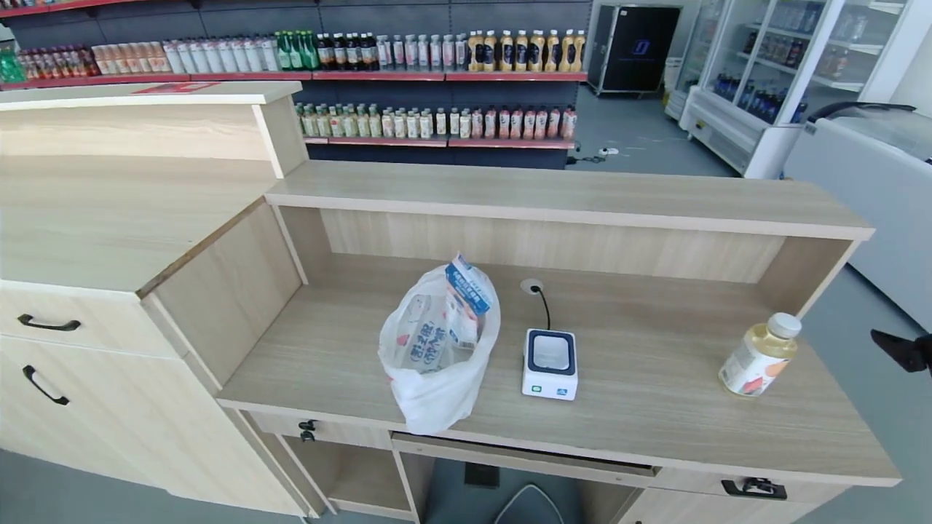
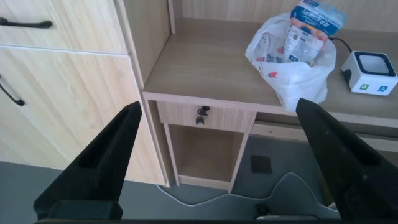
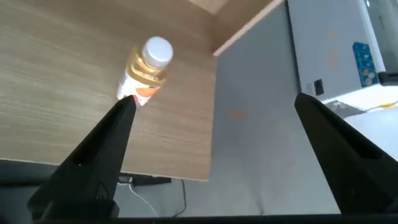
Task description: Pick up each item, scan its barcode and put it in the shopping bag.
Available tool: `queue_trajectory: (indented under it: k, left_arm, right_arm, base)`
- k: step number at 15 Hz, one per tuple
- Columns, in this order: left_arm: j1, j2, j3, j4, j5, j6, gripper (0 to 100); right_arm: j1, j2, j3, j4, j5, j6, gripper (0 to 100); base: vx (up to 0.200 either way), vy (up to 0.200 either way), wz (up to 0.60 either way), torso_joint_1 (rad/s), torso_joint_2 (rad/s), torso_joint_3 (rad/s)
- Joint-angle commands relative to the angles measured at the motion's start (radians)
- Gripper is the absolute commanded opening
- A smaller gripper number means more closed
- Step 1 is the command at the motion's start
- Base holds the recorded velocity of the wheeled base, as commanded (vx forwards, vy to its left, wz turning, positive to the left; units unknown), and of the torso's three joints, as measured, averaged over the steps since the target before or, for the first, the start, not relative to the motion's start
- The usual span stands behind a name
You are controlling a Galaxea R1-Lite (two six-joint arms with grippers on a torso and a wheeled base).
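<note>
right jaws: the black two-finger right gripper hangs with its fingers spread wide and nothing between them, just off the right end of the pale wooden checkout counter.
bearing to target: the clear plastic bottle of yellow drink with a white cap stands near the counter's right end, to the robot's left of those jaws and close by one fingertip in the right wrist view.
bottle axis: long axis upright, cap up, base on the wood; the label wraps its lower body and no barcode can be made out.
nearer arm: the right, by a judgement of position; a level approach from the side would seem to suit the upright body.
left jaws: the black two-finger left gripper is likewise agape and empty, raised and in front of the counter's left corner, well apart from the bottle.
beyond: the white box scanner with a dark window sits mid-counter, with the white plastic shopping bag just to its left, a blue-and-white carton poking out of its mouth.
</note>
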Motion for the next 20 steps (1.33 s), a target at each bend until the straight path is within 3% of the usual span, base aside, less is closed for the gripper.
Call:
queue_trajectory:
  k: [1, 3, 6, 11, 14, 20]
  left_arm:
    - [0.000, 0.000, 0.000, 0.000, 0.000, 0.000, 100]
    - [0.000, 0.000, 0.000, 0.000, 0.000, 0.000, 100]
    - [0.000, 0.000, 0.000, 0.000, 0.000, -0.002, 100]
    - [0.000, 0.000, 0.000, 0.000, 0.000, 0.000, 100]
    - [0.000, 0.000, 0.000, 0.000, 0.000, 0.000, 100]
    - [0.000, 0.000, 0.000, 0.000, 0.000, 0.000, 100]
  right_arm:
    - [-0.059, 0.083, 0.028, -0.060, 0.006, 0.068, 100]
    - [-0.055, 0.223, 0.055, -0.187, 0.018, 0.247, 100]
    - [-0.050, 0.424, 0.079, -0.422, 0.023, 0.361, 100]
    - [-0.055, 0.606, 0.079, -0.620, 0.026, 0.359, 100]
    - [0.008, 0.686, 0.065, -0.735, 0.026, 0.439, 100]
    - [0.077, 0.755, 0.061, -0.781, -0.002, 0.456, 100]
  base:
    - [0.000, 0.000, 0.00, 0.000, 0.00, 0.000]
    - [0.000, 0.000, 0.00, 0.000, 0.00, 0.000]
    - [0.000, 0.000, 0.00, 0.000, 0.00, 0.000]
    - [0.000, 0.000, 0.00, 0.000, 0.00, 0.000]
    - [0.000, 0.000, 0.00, 0.000, 0.00, 0.000]
    - [0.000, 0.000, 0.00, 0.000, 0.00, 0.000]
